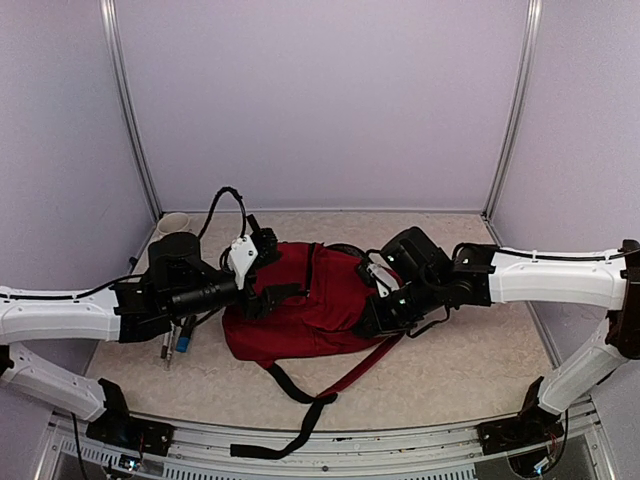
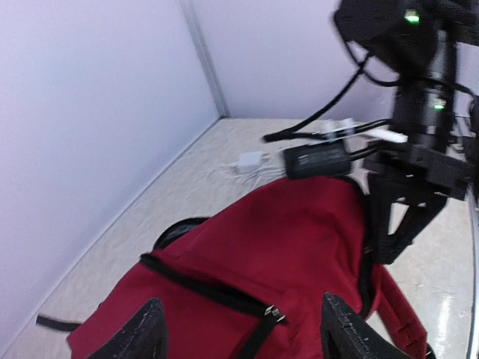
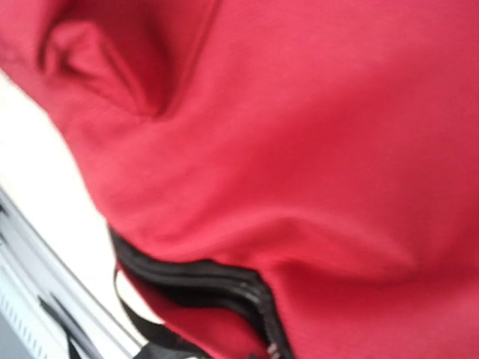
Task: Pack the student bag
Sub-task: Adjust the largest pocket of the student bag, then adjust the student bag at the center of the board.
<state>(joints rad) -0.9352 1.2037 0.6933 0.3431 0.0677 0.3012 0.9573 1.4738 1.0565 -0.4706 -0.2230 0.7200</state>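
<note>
No writing, label, brand mark, number or sign can be read in any of the three views, not even on the red cloth of the student bag (image 1: 310, 312)

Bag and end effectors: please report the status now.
Left end effector open over bag. Right end effector shut, against bag. Bag lies flat. Chargers lie behind bag, outside it.

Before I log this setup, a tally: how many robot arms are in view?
2. The left arm comes from the left, the open left gripper above the bag; the right arm comes from the right, the right gripper at the bag's right end. None seem hidden.
</note>
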